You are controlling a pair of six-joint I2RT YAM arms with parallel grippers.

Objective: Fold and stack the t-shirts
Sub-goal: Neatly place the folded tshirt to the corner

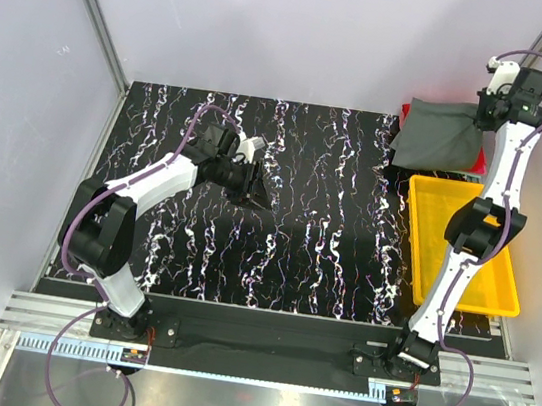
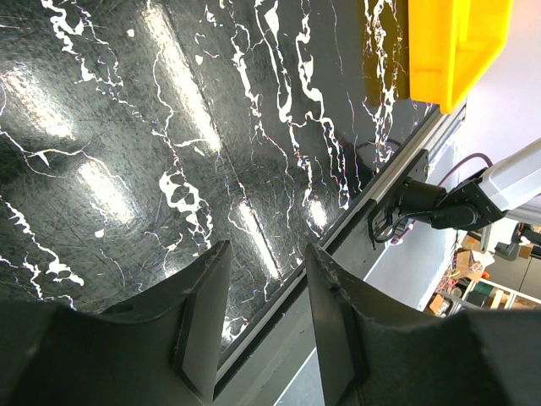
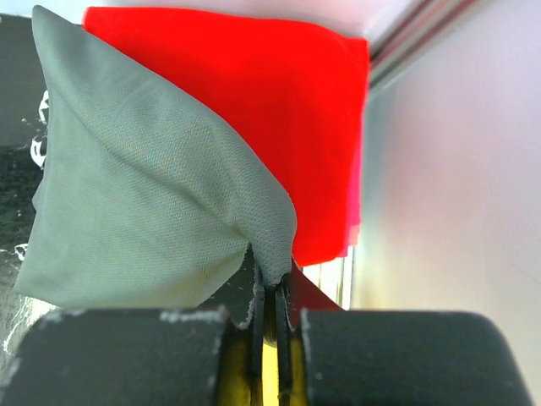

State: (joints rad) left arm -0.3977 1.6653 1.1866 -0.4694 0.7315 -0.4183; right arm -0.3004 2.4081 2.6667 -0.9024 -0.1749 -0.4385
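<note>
A grey t-shirt (image 1: 439,136) hangs folded at the table's far right corner, over a red folded t-shirt (image 1: 406,112) that lies beneath it. In the right wrist view the grey shirt (image 3: 144,194) drapes from my right gripper (image 3: 272,283), which is shut on its corner, with the red shirt (image 3: 279,110) behind it. My right gripper (image 1: 488,110) is raised at the far right. My left gripper (image 1: 257,193) is open and empty above the black marbled table (image 1: 299,217), left of centre; its fingers (image 2: 203,313) frame only the table's edge.
A yellow bin (image 1: 462,245) stands on the right side of the table, also in the left wrist view (image 2: 452,42). Grey walls and aluminium rails (image 1: 95,17) close in the table on the left, back and right.
</note>
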